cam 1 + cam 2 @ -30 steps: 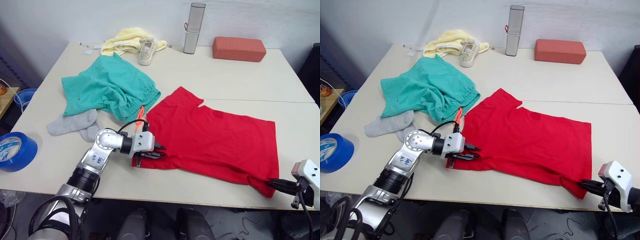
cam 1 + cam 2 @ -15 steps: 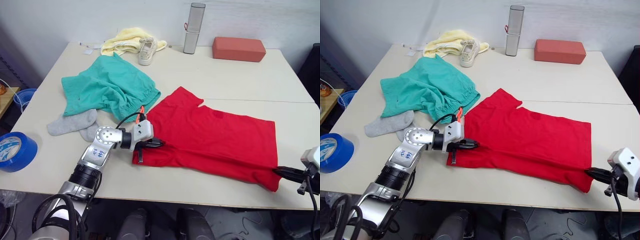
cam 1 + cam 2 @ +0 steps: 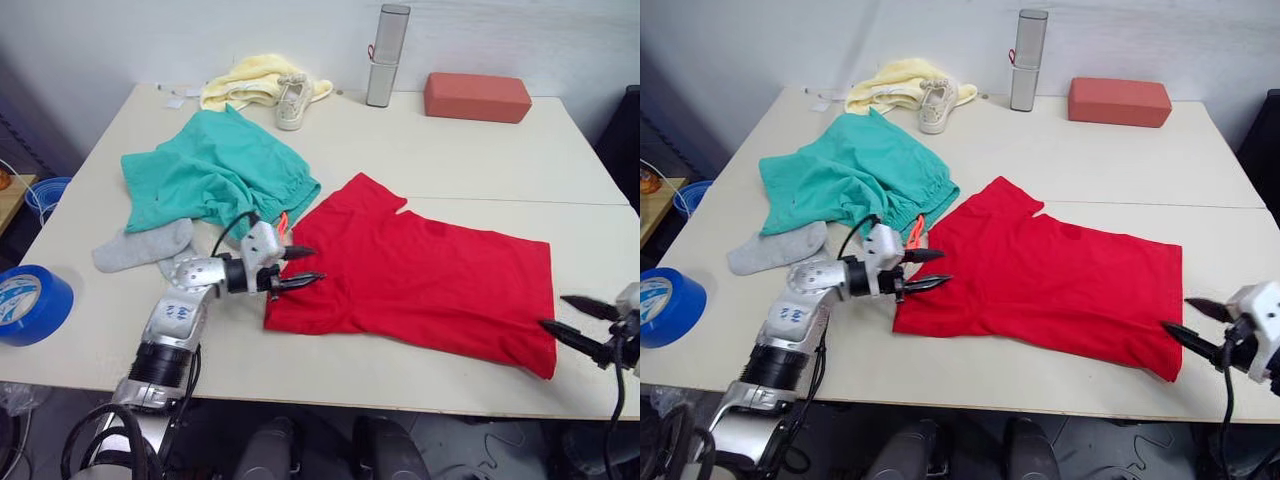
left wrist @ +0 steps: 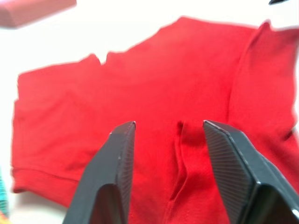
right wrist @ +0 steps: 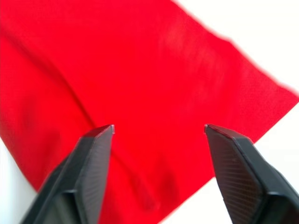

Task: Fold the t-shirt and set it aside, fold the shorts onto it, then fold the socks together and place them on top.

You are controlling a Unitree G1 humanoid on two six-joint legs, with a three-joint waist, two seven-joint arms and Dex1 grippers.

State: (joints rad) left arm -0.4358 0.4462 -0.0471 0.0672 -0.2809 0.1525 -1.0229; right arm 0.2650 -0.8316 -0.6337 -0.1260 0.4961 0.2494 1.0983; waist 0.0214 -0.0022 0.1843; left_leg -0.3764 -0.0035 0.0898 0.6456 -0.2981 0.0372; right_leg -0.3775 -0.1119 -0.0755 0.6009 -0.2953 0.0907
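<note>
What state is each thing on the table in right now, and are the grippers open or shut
t-shirt: lying flat, held by neither gripper
shorts: bunched, unfolded
socks: loose beside the shorts, unfolded
left gripper: open, at the t-shirt's edge
right gripper: open, off the t-shirt's corner
sneaker: against the yellow cloth

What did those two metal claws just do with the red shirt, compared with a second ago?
Both let go. The left gripper, which had pinched the plain bright red cotton t-shirt at its near left edge, now hangs open just off it, drawn back. The right gripper released the near right corner and pulled away, open. The shirt lies flat. The teal-green fabric shorts and light grey knit socks have not moved.
</note>
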